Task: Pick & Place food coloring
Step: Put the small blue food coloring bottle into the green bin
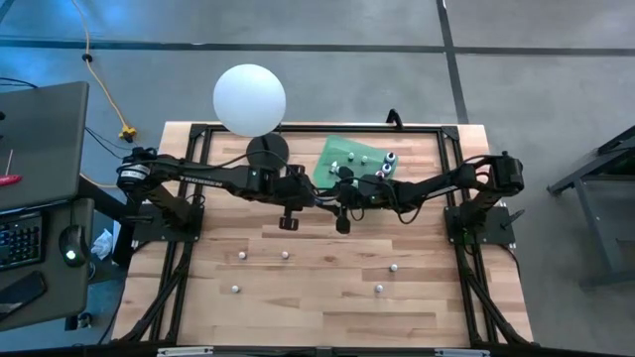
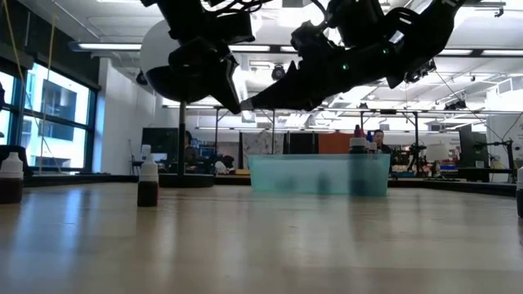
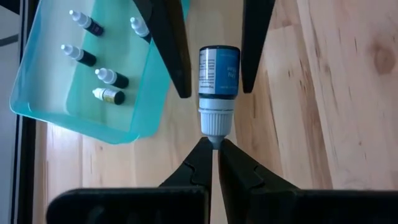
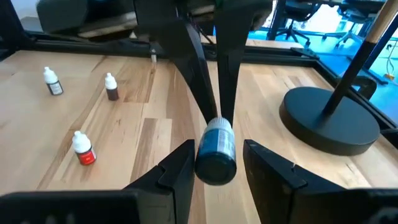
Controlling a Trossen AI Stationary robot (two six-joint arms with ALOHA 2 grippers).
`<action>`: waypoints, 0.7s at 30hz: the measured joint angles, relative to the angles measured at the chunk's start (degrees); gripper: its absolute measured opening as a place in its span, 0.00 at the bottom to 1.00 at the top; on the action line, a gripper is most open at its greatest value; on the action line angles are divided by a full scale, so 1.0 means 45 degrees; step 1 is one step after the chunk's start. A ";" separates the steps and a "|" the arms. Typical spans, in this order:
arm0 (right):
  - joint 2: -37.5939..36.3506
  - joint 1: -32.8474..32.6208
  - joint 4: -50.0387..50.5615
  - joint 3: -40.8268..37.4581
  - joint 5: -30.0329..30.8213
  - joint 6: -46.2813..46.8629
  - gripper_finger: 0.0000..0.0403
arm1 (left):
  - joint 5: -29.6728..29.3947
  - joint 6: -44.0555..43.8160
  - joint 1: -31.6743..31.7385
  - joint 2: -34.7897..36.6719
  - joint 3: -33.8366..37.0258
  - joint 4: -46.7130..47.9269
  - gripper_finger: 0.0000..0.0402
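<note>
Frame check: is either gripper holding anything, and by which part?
The left gripper pinches a blue-labelled food coloring bottle by the tip of its white cap. The right gripper is open, its fingers flanking the bottle's body without touching.

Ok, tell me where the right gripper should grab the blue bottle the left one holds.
Grip the blue bottle on its labelled body, across the round sides, coming in from the base end. The left gripper pinches the narrow cap, so only the body is free. The right gripper faces the base, its open fingers on either side of the body without touching it.
</note>
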State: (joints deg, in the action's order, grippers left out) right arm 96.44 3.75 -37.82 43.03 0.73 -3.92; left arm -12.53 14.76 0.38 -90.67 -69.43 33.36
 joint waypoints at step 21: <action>0.0000 0.0005 0.0160 0.0000 -0.0242 -0.0233 0.20 | 0.0272 -0.0005 0.0000 0.0019 0.0000 -0.0043 0.02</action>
State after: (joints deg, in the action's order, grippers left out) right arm 96.44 3.77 -37.10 43.03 -0.36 -4.97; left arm -11.31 14.74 0.38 -90.59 -69.43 33.17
